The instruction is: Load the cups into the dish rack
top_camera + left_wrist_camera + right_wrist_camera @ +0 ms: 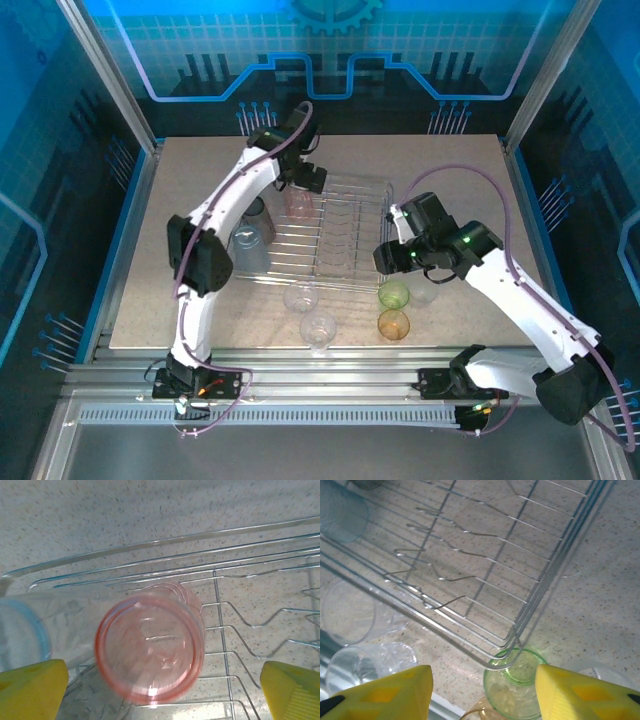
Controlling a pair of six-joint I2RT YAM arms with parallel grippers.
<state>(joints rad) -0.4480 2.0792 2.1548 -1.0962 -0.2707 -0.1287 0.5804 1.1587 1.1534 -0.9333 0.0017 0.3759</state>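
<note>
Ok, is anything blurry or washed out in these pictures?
Left wrist view: the pink cup looks smeared, while the dish rack wires are crisp. Right wrist view: the wires sharp too. Top view: evenly lit, the clear cups faint against the table.

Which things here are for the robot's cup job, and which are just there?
For the job:
- dish rack
- pink cup, lying in the rack
- blue cup
- green cup
- orange cup
- clear cups in front of the rack

Just there:
- speckled table
- metal rails
- blue back wall
</note>
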